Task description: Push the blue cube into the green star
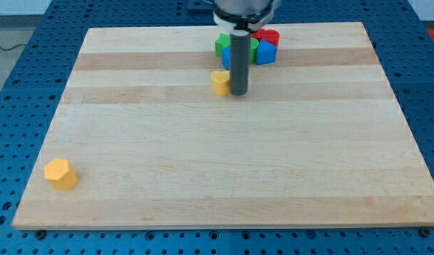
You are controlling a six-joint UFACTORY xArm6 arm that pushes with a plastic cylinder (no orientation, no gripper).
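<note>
We see our rod, no jawed tool here so nothing spread or pinched, standing upright near the view's top centre of the wooden counter (224,163). My tip (238,93) rests on the board just at the right of a small yellow heart block (220,82), touching or nearly so; we can't tell which.

Behind the rod a tight cluster sits by the top edge: green star (223,44) on the left, pointed blue block (266,53) on the right, red block (268,36) behind it, shape unclear. A sliver of blue (226,59) shows left of the rod below the star; we can't tell if it's a separate block. The rod hides the cluster's middle, so contact between the star and the pointed block is not visible.

A yellow hexagonal block (60,173) lies alone far off at the bottom left. No containers on the board. The blue pegboard table (18,106) surrounds the counter.
</note>
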